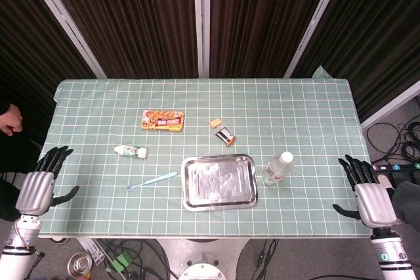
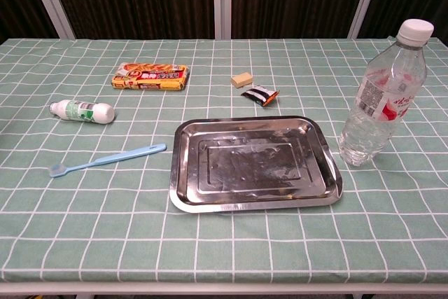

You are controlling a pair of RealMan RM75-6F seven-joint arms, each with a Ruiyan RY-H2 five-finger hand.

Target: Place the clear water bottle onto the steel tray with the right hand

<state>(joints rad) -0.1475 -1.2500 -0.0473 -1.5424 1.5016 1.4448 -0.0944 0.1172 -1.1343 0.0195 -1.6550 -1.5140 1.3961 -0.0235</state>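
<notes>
Dark curtains hang behind a green checked tabletop. One clear water bottle stands upright just right of one empty steel tray, apart from it, with nothing between them. Left of the tray lie one blue toothbrush and one white tube; farther back are one orange snack box, one small tan block and one dark wrapper. Each robot hand, left and right, hovers off its tabletop edge, fingers spread, holding nothing.
</notes>
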